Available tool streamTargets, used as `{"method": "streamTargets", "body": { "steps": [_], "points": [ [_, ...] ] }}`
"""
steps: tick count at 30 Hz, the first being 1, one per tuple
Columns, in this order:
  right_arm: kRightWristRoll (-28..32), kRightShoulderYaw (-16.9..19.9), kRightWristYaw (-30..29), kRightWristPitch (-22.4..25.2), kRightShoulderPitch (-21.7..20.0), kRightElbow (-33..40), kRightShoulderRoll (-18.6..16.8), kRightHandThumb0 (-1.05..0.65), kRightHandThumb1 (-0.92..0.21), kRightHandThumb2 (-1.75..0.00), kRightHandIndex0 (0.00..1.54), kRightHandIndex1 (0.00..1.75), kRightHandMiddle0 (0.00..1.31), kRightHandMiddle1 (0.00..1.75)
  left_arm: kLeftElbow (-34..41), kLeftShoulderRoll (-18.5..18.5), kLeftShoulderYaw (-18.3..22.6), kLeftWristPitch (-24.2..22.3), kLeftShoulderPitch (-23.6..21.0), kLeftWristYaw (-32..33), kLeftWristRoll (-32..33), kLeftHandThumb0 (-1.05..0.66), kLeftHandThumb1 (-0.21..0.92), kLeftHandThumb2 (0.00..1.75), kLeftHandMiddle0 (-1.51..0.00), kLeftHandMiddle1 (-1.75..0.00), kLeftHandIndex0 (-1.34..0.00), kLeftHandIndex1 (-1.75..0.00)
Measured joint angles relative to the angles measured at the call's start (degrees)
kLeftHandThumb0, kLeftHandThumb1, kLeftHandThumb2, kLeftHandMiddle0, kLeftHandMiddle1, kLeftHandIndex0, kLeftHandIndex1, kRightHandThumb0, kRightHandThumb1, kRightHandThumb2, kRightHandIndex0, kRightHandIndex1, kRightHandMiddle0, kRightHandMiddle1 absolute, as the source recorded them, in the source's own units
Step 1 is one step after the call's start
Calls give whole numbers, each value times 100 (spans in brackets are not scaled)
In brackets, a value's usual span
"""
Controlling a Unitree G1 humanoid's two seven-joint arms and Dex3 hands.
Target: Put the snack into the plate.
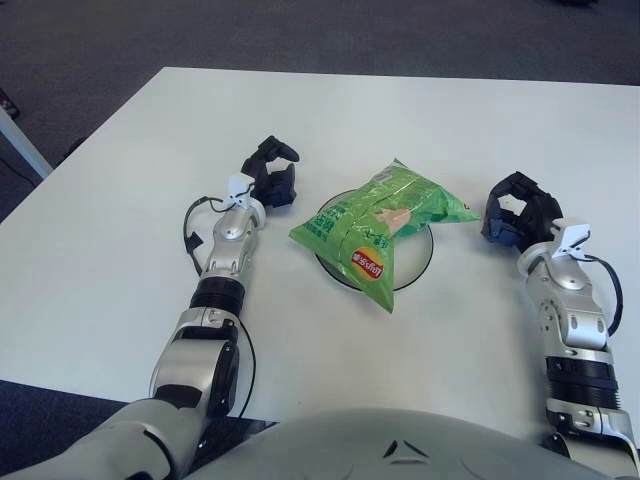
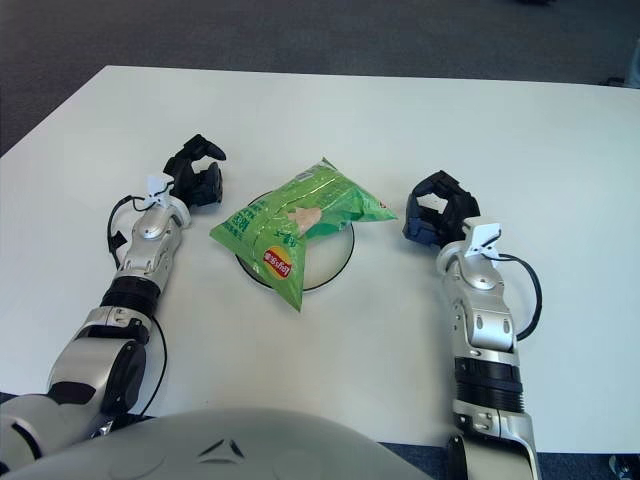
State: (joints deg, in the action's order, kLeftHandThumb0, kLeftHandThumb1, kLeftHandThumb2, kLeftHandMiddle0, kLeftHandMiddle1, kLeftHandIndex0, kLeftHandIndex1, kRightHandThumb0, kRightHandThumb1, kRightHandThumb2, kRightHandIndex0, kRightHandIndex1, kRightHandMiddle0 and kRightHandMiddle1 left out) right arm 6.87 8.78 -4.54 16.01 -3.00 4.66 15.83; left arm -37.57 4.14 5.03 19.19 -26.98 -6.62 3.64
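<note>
Lying crosswise — snack (image 1: 378, 226) over plate (image 1: 421, 265)

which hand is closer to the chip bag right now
The right hand: it sits just off the green snack bag's pointed right corner. The left hand shows farther off, left of the plate.

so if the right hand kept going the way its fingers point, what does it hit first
Probably the snack bag. The right hand sits just right of the bag's right corner, fingers curled toward it, holding nothing. The plate lies under the bag. Height is hard to judge, so it might pass above the corner.
</note>
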Motion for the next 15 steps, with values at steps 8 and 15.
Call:
{"method": "streamTargets", "body": {
  "steps": [8,15],
  "points": [
    [-601,-265,-382,-431,137,24,-134,-47,-36,-126,127,175,58,175,184,27,9,-143,76,336,-148,-41,55,102,-121,-175,-43,-175],
    [-892,-327,-621,-1183,212,-205,-155,-47,-36,-126,127,175,58,175,267,16,90,-158,99,522,-164,-42,54,104,-121,-175,-45,-175]
  ]
}}
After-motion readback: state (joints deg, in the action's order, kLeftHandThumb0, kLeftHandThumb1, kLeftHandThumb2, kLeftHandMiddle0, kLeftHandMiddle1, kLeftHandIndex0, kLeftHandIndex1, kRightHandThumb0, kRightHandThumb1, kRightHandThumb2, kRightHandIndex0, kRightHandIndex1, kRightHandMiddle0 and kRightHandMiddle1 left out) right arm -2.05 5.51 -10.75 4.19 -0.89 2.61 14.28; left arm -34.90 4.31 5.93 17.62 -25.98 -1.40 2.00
